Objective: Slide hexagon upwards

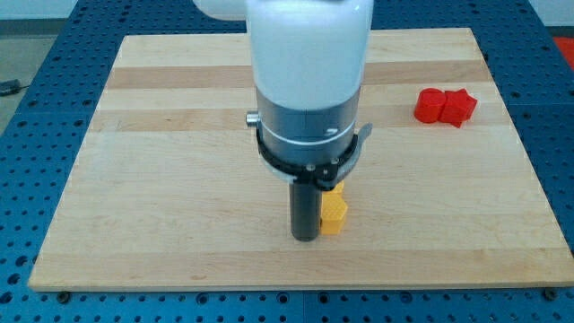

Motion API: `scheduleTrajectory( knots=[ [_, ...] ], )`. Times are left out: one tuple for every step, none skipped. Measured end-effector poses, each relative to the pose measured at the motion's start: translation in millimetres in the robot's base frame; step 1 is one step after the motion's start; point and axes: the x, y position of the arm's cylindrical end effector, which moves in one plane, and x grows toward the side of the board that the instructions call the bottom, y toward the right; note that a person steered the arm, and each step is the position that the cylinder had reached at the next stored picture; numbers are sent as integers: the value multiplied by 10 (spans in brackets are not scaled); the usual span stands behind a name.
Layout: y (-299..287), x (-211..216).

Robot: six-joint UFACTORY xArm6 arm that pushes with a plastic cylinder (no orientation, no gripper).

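Bright, even overhead light, no harsh glare on the desk (179, 206); wood grain reads clean across the surface. Shadows soft & short: faint dark patch under the arm housing (309, 90) near the desk's bottom edge, small one beneath the red blocks (446, 107) by the right edge. White housing nearly blown out at top, w/ mild sheen on its grey metal ring. Focus decent mid-frame; slight softness/compression fuzz on block edges. Desk edges look straight, only perspective taper toward the top, no obvious barrel distortion
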Motion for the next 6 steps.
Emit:
scheduleTrajectory(
  knots=[
    [-142, -36],
    [-132, 355],
    [322, 419],
    [466, 180],
    [184, 161],
    [186, 11]
  ],
)
